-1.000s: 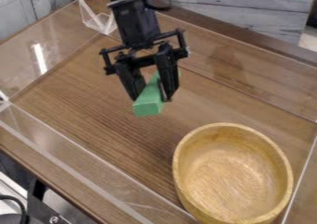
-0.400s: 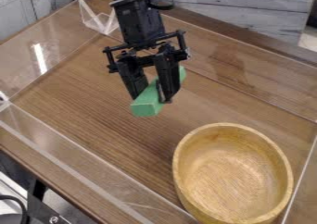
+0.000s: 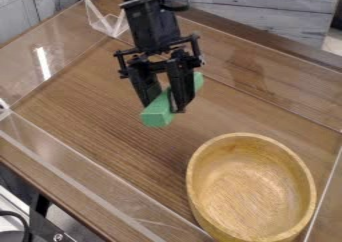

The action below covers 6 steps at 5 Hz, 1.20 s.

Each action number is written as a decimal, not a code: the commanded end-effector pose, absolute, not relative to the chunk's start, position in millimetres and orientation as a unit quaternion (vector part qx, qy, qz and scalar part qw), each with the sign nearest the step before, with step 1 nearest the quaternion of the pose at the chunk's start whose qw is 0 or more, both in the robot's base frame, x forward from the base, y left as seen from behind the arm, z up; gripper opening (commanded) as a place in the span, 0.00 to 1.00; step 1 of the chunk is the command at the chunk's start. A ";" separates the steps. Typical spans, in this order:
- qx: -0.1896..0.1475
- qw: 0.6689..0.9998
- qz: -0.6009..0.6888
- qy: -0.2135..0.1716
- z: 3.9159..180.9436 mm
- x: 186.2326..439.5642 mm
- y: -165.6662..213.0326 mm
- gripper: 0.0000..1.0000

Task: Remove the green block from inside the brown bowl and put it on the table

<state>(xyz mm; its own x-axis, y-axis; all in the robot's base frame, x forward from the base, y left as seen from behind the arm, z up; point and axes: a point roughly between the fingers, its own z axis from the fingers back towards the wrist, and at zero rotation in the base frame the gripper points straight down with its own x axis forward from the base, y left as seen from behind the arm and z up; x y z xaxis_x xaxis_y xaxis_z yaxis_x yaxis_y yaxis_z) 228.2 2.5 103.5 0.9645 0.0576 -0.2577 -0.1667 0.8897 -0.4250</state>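
above the table [image 3: 80, 106]: gripper [image 3: 162, 98] is clenching the green block [image 3: 162, 108]
brown bowl [image 3: 251, 193]: sitting empty; removal looks done
remaining: lowering and releasing

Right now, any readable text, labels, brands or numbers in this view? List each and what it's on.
None readable.
The green block, held in the shut claw, has plain faces.
The brown bowl shows only wood grain.
The table and its clear plastic walls carry no markings.
The dark gear at the bottom left corner is too small and cropped to read.
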 end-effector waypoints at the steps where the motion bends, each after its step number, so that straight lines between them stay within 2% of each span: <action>1: -0.220 0.971 0.033 0.089 110.9 237.6 5.3 0.00; 6: -0.217 0.973 -0.011 0.082 96.0 239.4 7.7 0.00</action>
<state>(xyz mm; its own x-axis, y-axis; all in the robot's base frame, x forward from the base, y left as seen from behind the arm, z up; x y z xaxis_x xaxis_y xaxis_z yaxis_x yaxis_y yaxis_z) 235.2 6.6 89.4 0.9808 -0.0438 -0.1901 -0.0435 0.9007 -0.4323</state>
